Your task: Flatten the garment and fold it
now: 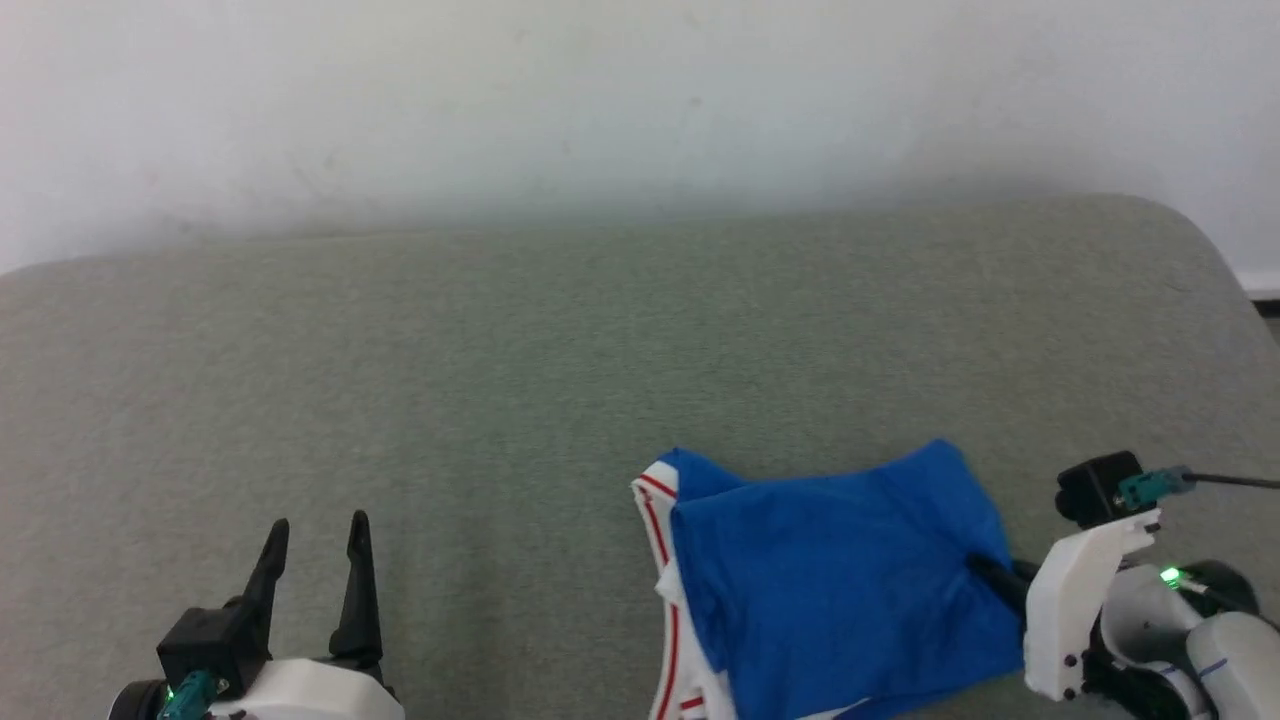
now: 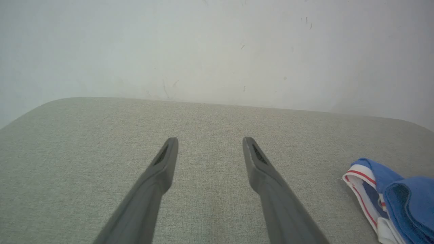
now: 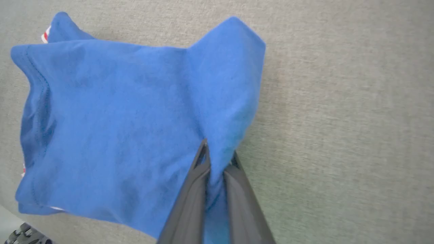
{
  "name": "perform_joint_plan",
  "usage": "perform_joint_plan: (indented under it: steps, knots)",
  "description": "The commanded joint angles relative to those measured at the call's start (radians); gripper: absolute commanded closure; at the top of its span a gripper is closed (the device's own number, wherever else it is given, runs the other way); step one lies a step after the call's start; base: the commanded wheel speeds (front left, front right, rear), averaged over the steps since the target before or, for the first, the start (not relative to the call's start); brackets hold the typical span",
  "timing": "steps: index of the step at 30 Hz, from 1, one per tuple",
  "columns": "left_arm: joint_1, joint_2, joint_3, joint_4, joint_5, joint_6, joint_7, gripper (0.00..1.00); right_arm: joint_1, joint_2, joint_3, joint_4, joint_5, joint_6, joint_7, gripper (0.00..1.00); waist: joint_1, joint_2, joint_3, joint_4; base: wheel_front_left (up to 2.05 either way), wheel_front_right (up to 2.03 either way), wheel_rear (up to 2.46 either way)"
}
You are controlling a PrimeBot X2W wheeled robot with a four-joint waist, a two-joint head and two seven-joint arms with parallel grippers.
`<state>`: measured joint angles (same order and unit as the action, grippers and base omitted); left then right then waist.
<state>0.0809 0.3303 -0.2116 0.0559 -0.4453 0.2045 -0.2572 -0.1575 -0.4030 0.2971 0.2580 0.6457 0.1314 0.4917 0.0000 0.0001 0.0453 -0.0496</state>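
Garment (image 1: 840, 580): folded blue bundle, long axis left-right. Pinched at right edge by right end effector (image 3: 218, 150). Left end effector (image 1: 318, 522) released, well left of it.

Soft, even, diffuse light throughout; no glare, no hard shadows.

Head view: wall (image 1: 640, 90) beyond garment (image 1: 840, 590) washed pale, near overexposed, with grey shading band along its base. Whole frame mildly soft, low contrast. Small green lamp (image 1: 1168, 575) glows right of garment.

Left wrist view: left gripper (image 2: 210, 139) slightly blurred close to lens; cushion (image 2: 84, 135) weave left of garment sharper.

Right wrist view: garment saturated, folds shaded darker, faint soft shadow hugging its edges. Greenish cast on cushion right of garment.
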Motion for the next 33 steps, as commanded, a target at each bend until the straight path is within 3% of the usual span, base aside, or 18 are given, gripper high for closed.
perform_joint_plan:
  steps: [1, 2, 8, 14, 19, 26, 27, 28, 29, 33]
  knots:
    - [-0.01, -0.005, 0.005, -0.008, 0.008, -0.002, -0.004, 0.0, -0.022, -0.023, -0.007, -0.005, -0.033, -0.001, -0.005, 1.0, 0.0, -0.0001, 0.042, -0.121, 0.0, 0.0, 0.0]
    - [-0.01, -0.005, 0.005, -0.008, 0.008, -0.002, -0.004, 0.0, -0.022, -0.023, -0.007, -0.005, -0.033, -0.001, -0.005, 1.0, 0.0, -0.0001, 0.042, -0.121, 0.0, 0.0, 0.0]
    - [-0.072, 0.001, -0.002, -0.034, 0.035, -0.014, -0.004, 0.0, -0.074, -0.104, -0.019, 0.014, -0.118, -0.001, -0.013, 1.0, 0.0, -0.0001, 0.135, -0.275, 0.0, 0.0, 0.0]
    - [-0.171, 0.025, -0.026, -0.063, 0.074, -0.024, 0.021, 0.0, -0.157, -0.153, -0.043, 0.117, -0.127, -0.001, -0.116, 1.0, 0.0, -0.0001, 0.258, -0.368, 0.0, 0.0, 0.0]
    - [-0.244, 0.051, -0.048, -0.096, 0.109, -0.032, 0.057, 0.0, -0.252, -0.163, -0.074, 0.256, -0.148, -0.001, -0.246, 1.0, 0.0, -0.0001, 0.343, -0.386, 0.0, 0.0, 0.0]
    - [-0.314, 0.067, -0.067, -0.116, 0.133, -0.042, 0.085, 0.0, -0.357, -0.143, -0.107, 0.449, -0.165, -0.001, -0.451, 0.97, 0.0, -0.0001, 0.406, -0.354, 0.0, 0.0, 0.0]
    - [-0.314, 0.066, -0.067, -0.113, 0.13, -0.042, 0.083, 0.0, -0.365, -0.135, -0.106, 0.471, -0.167, -0.001, -0.489, 0.62, 0.0, -0.0001, 0.404, -0.349, 0.0, 0.0, 0.0]
    - [-0.312, 0.063, -0.066, -0.107, 0.126, -0.041, 0.081, 0.0, -0.369, -0.132, -0.096, 0.497, -0.181, -0.001, -0.522, 0.13, 0.0, -0.0001, 0.402, -0.343, 0.0, 0.0, 0.0]
    - [-0.308, 0.062, -0.066, -0.099, 0.122, -0.041, 0.079, 0.0, -0.372, -0.126, -0.089, 0.527, -0.188, -0.001, -0.549, 0.0, 0.0, -0.0001, 0.397, -0.338, 0.0, 0.0, 0.0]
    - [-0.292, 0.046, -0.064, -0.065, 0.105, -0.04, 0.058, 0.0, -0.381, -0.122, -0.102, 0.655, -0.226, -0.001, -0.643, 0.0, 0.0, -0.0001, 0.363, -0.317, 0.0, 0.0, 0.0]
